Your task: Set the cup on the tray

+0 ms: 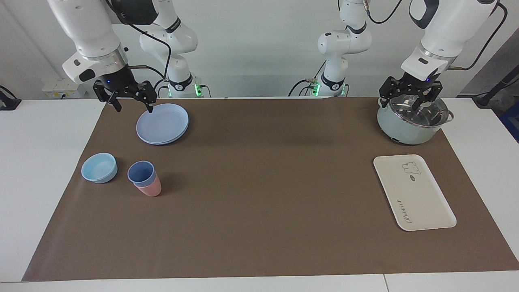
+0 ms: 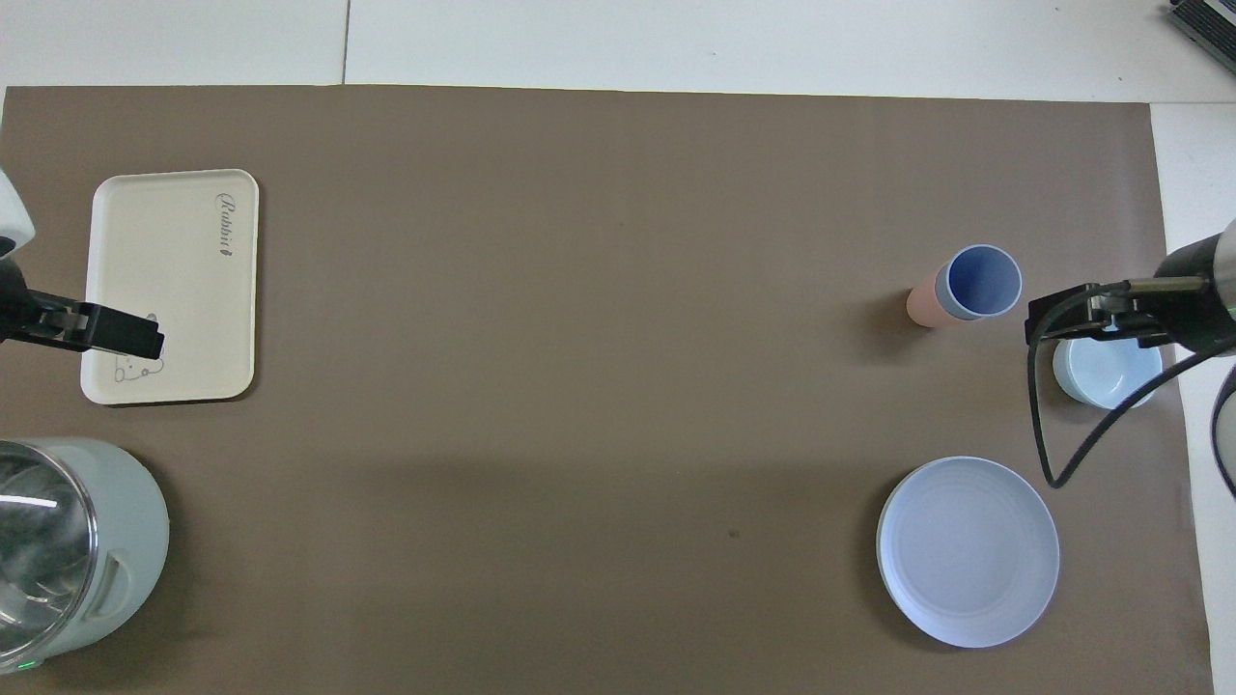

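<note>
The periwinkle-blue cup (image 1: 141, 172) (image 2: 983, 281) sits nested inside a pink tumbler (image 1: 150, 189) (image 2: 923, 306) on the brown mat, toward the right arm's end of the table. The cream-white tray (image 1: 413, 193) (image 2: 172, 285), with a bear drawing and script lettering, lies flat and bare toward the left arm's end. My right gripper (image 1: 134, 108) is open and empty, raised near the cup. My left gripper (image 1: 407, 101) is open and empty, raised near the tray. Neither gripper touches the cup or the tray.
A round blue plate (image 1: 162, 123) (image 2: 969, 550) lies nearer to the robots than the cup. A light-blue bowl (image 1: 99, 167) (image 2: 1107, 373) sits beside the cup. A pale green pot with a glass lid (image 1: 409, 121) (image 2: 68, 550) stands nearer to the robots than the tray.
</note>
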